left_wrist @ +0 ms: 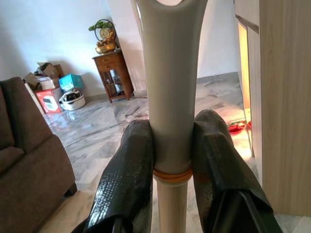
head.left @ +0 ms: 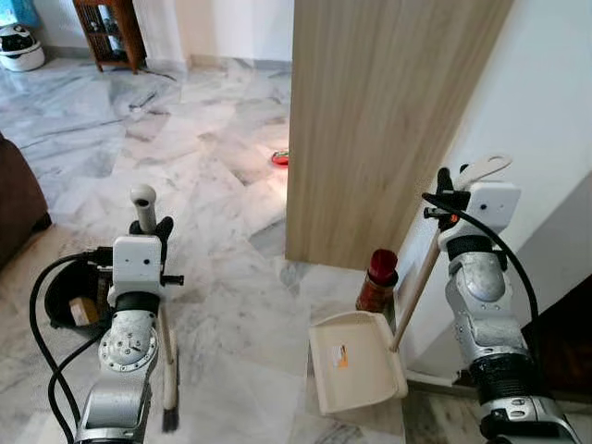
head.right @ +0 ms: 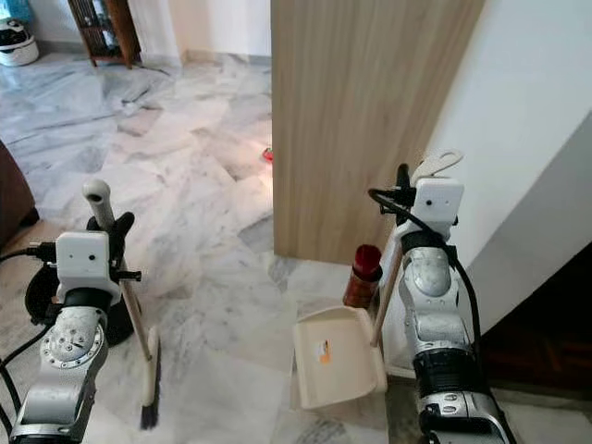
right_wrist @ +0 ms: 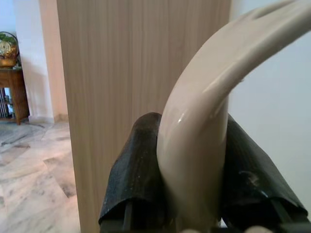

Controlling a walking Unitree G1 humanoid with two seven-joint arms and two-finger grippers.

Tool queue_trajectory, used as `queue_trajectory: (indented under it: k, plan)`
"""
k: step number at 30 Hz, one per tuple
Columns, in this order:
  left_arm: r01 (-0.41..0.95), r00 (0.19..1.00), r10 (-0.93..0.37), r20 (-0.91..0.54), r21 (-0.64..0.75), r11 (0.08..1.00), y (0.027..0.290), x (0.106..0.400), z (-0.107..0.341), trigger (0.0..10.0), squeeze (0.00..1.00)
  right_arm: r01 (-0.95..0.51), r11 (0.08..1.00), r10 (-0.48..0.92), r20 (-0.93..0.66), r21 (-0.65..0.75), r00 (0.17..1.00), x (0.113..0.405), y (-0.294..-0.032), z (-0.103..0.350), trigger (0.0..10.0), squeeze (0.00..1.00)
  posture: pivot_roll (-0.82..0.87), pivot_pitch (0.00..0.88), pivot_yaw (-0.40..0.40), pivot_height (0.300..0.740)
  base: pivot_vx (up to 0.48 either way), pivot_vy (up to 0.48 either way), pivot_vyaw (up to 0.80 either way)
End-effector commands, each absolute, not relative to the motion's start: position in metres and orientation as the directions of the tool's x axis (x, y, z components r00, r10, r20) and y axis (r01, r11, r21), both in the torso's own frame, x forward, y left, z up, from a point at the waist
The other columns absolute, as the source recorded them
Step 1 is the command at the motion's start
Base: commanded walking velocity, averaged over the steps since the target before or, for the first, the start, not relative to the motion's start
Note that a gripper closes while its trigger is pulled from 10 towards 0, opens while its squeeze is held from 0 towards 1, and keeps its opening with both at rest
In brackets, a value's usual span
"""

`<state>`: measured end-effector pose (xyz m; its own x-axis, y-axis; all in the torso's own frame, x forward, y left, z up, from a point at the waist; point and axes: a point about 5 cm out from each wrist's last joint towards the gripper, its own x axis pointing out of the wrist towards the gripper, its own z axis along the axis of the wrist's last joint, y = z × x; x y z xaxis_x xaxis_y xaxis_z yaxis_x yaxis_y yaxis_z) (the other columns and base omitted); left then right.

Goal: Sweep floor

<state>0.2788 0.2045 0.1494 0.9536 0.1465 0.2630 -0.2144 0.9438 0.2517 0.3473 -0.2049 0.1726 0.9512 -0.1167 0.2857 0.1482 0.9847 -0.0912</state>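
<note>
A robot is looking down at a white marble floor while holding cleaning gear in both arms. The left tool is clenching the cream handle of a broom, whose dark bristles are hanging close to the floor beside the robot's left arm. The right tool is gripping the curved top of a long-handled dustpan, and the pan is sitting low near the foot of a tall wooden panel, with a red-capped bottle standing just behind it by the wall. A small red scrap is lying on the floor farther ahead, beside the panel's far edge. To sweep well, the robot is likely needing to walk toward that scrap, keep the pan's front lip flat on the floor, and draw the bristles in short strokes toward the pan. Judging by the crowded corner, the pan is risking a knock against the bottle as it swings out.
</note>
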Motion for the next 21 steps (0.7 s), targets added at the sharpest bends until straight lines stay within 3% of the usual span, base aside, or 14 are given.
queue_trajectory:
  k: [1,5,17,21]
  plan:
    - [-0.226,0.938,0.137,0.318,0.263,0.938,0.204,0.277,0.163,10.0,0.0,0.145,0.985,-0.105,0.336,-0.096,0.936,0.348,-0.206,0.188,10.0,0.0,-0.03,0.078,0.012,0.74,0.0,0.0,-0.8]
    - [-0.232,0.939,0.145,0.312,0.262,0.937,0.204,0.274,0.16,10.0,0.0,0.133,0.986,-0.092,0.335,-0.103,0.938,0.348,-0.205,0.188,10.0,0.0,-0.02,0.079,0.004,0.74,0.0,0.0,-0.8]
    - [-0.265,0.938,0.177,0.297,0.289,0.92,0.214,0.253,0.156,10.0,0.0,0.077,0.993,-0.045,0.328,-0.087,0.944,0.35,-0.188,0.189,10.0,0.0,0.04,0.084,-0.016,0.74,0.0,-0.296,-0.8]
    - [-0.243,0.942,0.156,0.296,0.287,0.927,0.209,0.257,0.157,10.0,0.0,0.087,0.994,-0.059,0.328,-0.071,0.943,0.345,-0.188,0.186,10.0,0.0,0.02,0.082,0.001,0.74,0.0,0.0,-0.8]
